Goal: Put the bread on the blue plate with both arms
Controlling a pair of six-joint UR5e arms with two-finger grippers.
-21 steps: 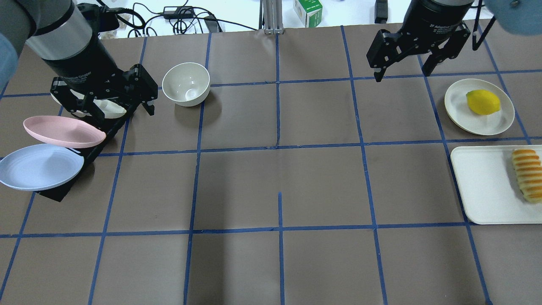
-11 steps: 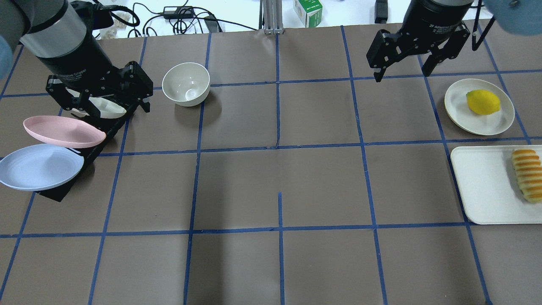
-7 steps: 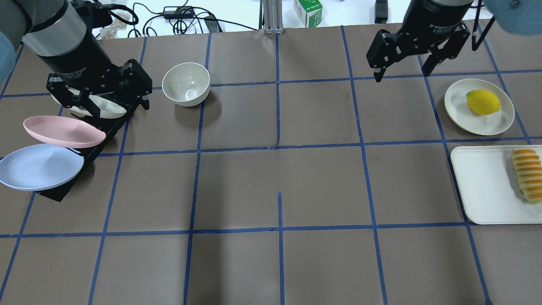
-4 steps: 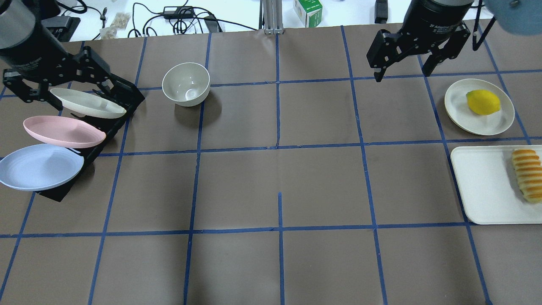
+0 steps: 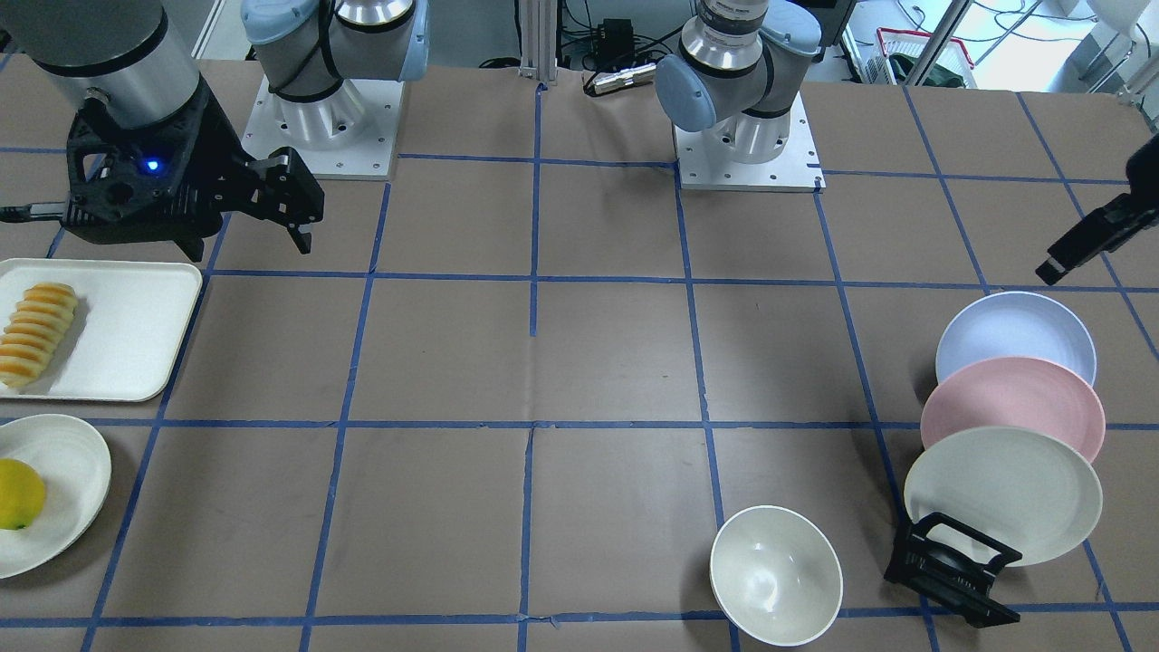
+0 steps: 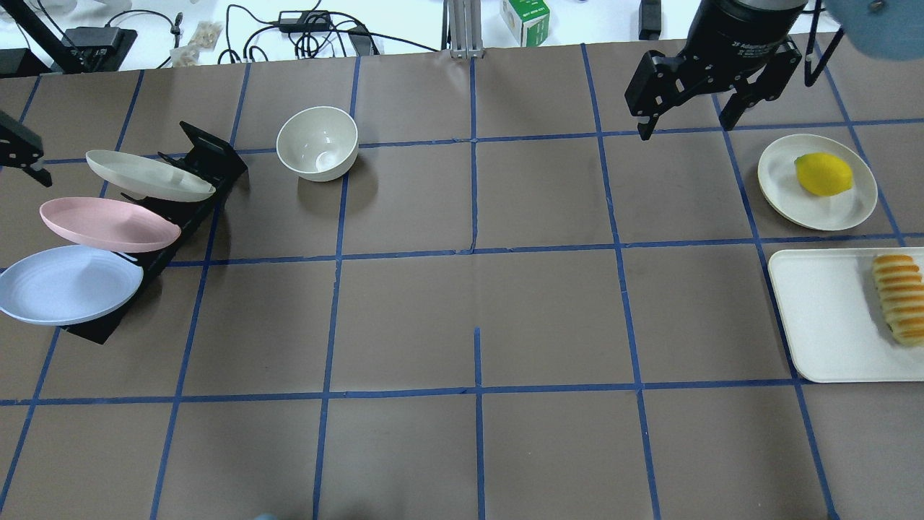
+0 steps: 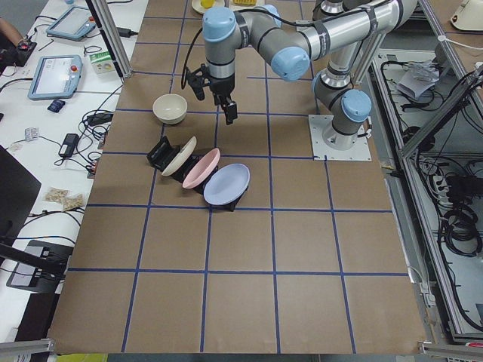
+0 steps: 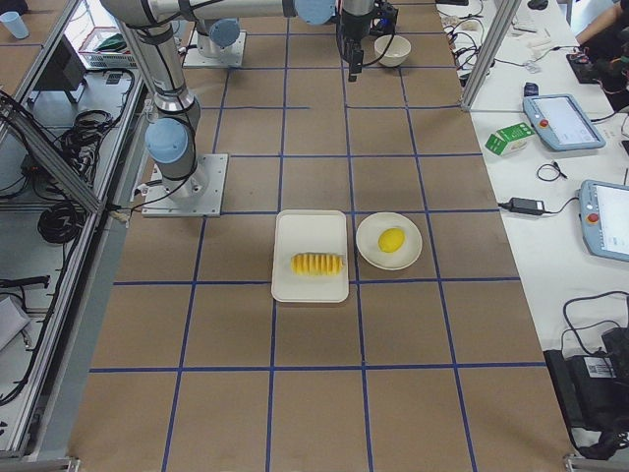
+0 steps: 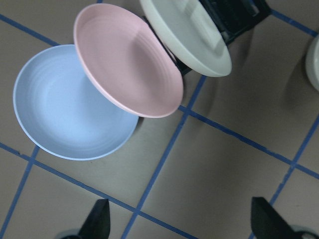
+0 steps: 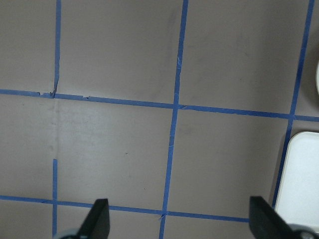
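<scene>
The bread (image 6: 897, 297) lies on a white tray (image 6: 823, 325) at the table's right edge; it also shows in the front view (image 5: 34, 333). The blue plate (image 6: 68, 284) leans in a black rack (image 6: 209, 155) at the far left, in the slot nearest the robot, and fills the left of the left wrist view (image 9: 70, 104). My left gripper (image 9: 182, 224) is open and empty, high up and to the left of the rack. Only one of its fingers (image 6: 18, 144) shows overhead. My right gripper (image 6: 683, 130) is open and empty above the table, well beyond the tray.
A pink plate (image 6: 108, 224) and a cream plate (image 6: 148, 175) lean in the same rack behind the blue one. A cream bowl (image 6: 317, 143) stands to the right of the rack. A lemon (image 6: 823, 173) sits on a small cream plate (image 6: 787, 188) beyond the tray.
My left gripper has moved from over the cream plate away to the left, almost out of the overhead view. The plates, the bread and the right arm have not moved.
</scene>
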